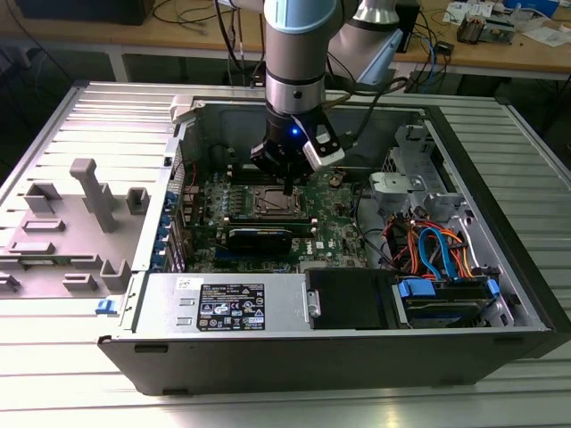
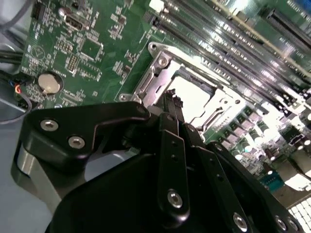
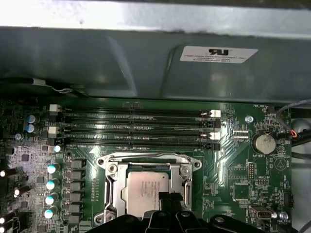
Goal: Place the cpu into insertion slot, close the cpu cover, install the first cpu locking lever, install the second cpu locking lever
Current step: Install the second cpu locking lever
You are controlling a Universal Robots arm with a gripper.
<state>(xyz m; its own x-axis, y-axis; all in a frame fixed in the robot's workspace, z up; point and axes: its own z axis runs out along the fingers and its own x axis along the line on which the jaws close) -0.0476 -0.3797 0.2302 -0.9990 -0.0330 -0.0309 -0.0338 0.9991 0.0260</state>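
The cpu [image 3: 143,191], a dull silver square, lies flat in the socket on the green motherboard; it also shows bright in the second wrist view [image 2: 192,94] and small in the exterior view [image 1: 272,203]. The cpu cover [image 3: 112,187], a silvery frame, lies down around it, and its edge [image 2: 146,82] is seen beside the fingers. My gripper [image 1: 287,185] hangs just over the socket's edge, black fingers together and empty, in both wrist views [image 2: 172,99] [image 3: 170,199]. I cannot tell how the locking levers stand.
Long memory slots [image 3: 141,128] run beside the socket, under the grey case wall [image 3: 146,58]. A coin battery [image 3: 266,143] sits off to one side. In the exterior view a black heatsink [image 1: 259,237], a power supply box [image 1: 227,308] and coloured cables [image 1: 428,245] crowd the case.
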